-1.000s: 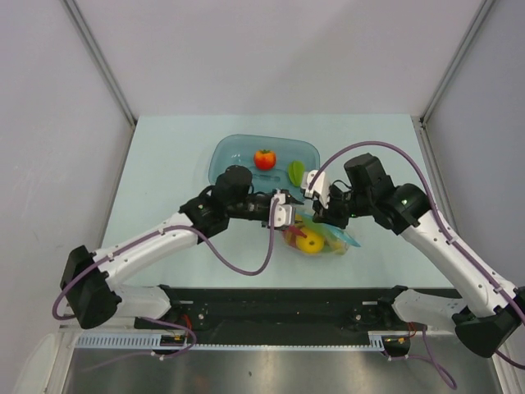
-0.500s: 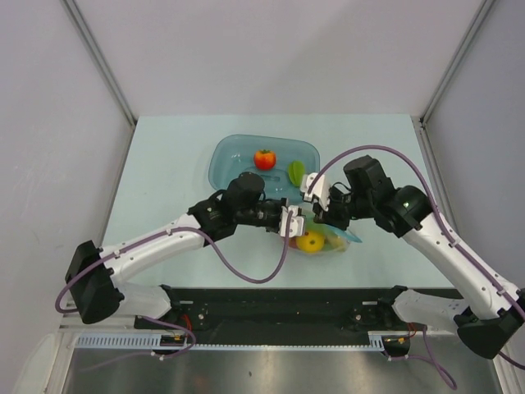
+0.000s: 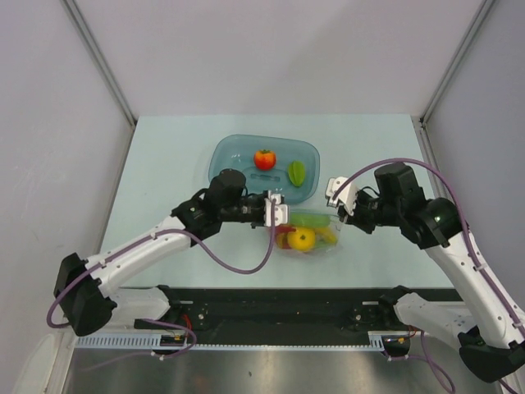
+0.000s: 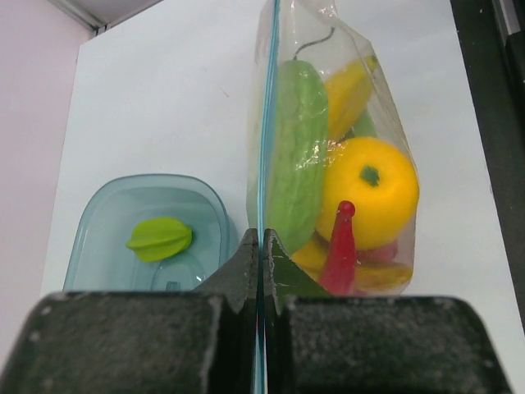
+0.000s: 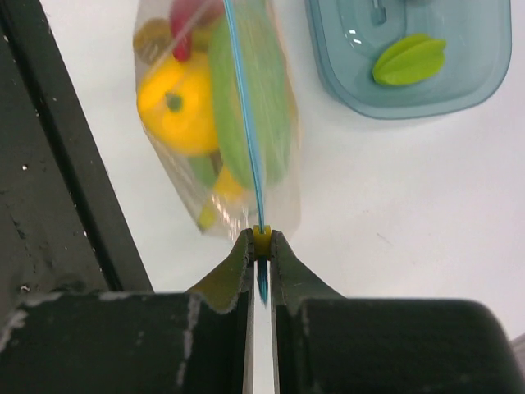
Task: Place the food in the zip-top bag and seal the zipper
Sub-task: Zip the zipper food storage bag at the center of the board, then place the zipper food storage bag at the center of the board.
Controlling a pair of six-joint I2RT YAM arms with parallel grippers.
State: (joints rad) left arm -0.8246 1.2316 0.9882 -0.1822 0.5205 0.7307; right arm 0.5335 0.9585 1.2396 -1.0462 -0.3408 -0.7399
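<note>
The zip-top bag (image 3: pixel 310 234) sits close to the near edge of the tabletop (image 3: pixel 164 164), roughly midway between its left and right edges, stretched between the 2 arms. The left end effector (image 3: pixel 277 215) has its fingers pressed together with no gap, pinching the zipper (image 4: pixel 264 123) at the bag's left end. The right end effector (image 3: pixel 338 197) is likewise clamped tight on the blue strip at the opposite end. In both wrist views the zipper runs as 1 thin straight line from the fingers out of the top of the frame. Inside the bag lie a green vegetable (image 4: pixel 291 156), a yellow-orange citrus (image 4: pixel 369 193), a red chili (image 4: pixel 340 246) and a yellow banana (image 4: pixel 353 82). Just beyond the bag, toward the far edge, stands a blue-green tray (image 3: pixel 238 152) holding a red tomato (image 3: pixel 264 159) and a green starfruit (image 3: pixel 296 172), both apart from the bag.
</note>
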